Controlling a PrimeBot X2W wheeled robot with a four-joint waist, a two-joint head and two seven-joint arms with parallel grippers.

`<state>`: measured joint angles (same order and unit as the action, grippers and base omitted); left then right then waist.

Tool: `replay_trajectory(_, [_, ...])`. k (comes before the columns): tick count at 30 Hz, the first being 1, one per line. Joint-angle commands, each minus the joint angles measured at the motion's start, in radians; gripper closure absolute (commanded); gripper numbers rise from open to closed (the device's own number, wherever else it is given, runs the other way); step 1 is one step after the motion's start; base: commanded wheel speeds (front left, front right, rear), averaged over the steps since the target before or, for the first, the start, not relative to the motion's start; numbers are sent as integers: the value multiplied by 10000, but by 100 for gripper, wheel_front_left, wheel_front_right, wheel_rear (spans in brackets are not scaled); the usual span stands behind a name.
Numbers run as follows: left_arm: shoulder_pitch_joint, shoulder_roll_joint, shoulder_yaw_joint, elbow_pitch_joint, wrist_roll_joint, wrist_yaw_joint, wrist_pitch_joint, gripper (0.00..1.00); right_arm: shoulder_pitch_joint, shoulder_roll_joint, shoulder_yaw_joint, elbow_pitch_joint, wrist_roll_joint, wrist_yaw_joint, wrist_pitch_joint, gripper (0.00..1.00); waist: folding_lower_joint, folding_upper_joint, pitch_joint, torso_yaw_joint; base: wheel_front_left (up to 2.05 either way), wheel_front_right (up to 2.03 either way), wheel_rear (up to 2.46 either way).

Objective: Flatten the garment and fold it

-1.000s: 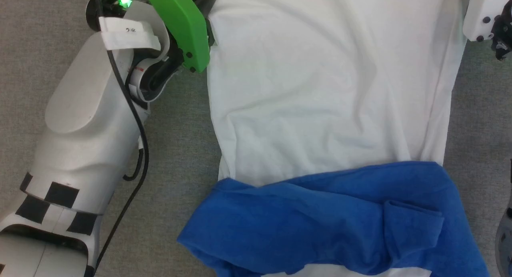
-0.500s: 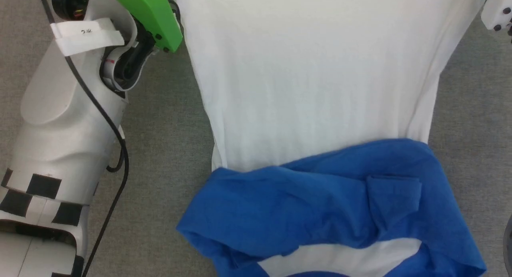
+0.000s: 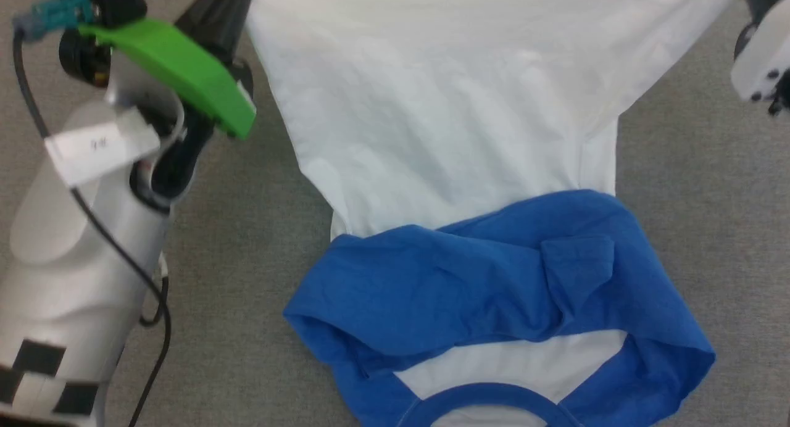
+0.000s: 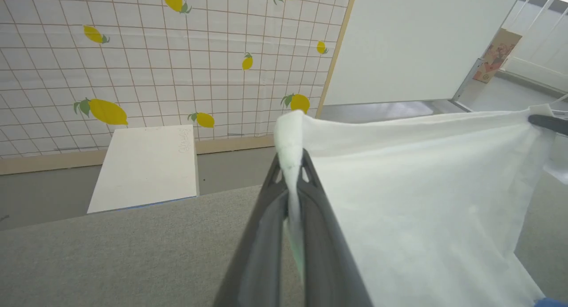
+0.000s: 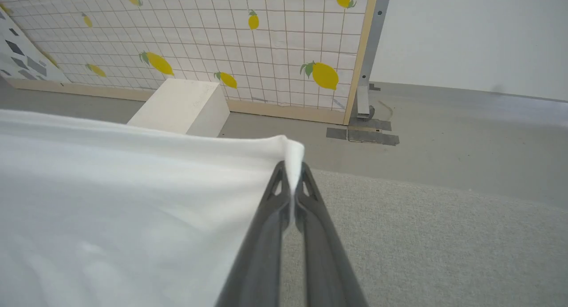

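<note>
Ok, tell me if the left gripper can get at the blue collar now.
Probably not: the left gripper is shut on the shirt's white corner, at the far end from the collar; it would have to let go first.

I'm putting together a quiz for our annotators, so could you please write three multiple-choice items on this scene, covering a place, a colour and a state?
1. In the head view, where on the shirt does the blue part lie?
A) below the white body
B) above the white body
C) left of the white body

2. What colour is the collar?
A) red
B) blue
C) green

3. What is the state of the left gripper?
A) open above the shirt
B) shut on the shirt's white corner
C) shut on nothing

Answers:
1 A: the blue band sits under the white cloth in that view.
2 B: the collar arc is blue.
3 B: the left wrist view shows white cloth pinched between its fingers.
</note>
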<state>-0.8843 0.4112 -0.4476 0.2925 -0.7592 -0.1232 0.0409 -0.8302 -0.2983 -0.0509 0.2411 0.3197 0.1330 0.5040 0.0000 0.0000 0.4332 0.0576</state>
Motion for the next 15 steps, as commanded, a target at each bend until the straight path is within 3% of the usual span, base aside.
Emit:
replay_trajectory(1, [539,269,44,-327,-135,-16,-60,100,553,-134,-10,-340,281,-23,86,100,0,0,-748,25,0,0,0])
replay_trajectory(8, [3566,1153,-56,-2903,-395,544,96,100,3528,-115,-615,-2682,1340,-23,575,100,0,0,-1905,31,0,0,0])
replay_trajectory(10, [5303,1558,-30,-4191,-652,1092,200,100,5412,282,-1154,-3793,1615,-23,964,100,0,0,-2451,62,0,0,0])
replay_trajectory(15, [7357,1916,-142,-5144,-1170,1594,418,100,7471,906,-1810,-4756,1774,-23,1367,100,0,0,-2923,126,0,0,0])
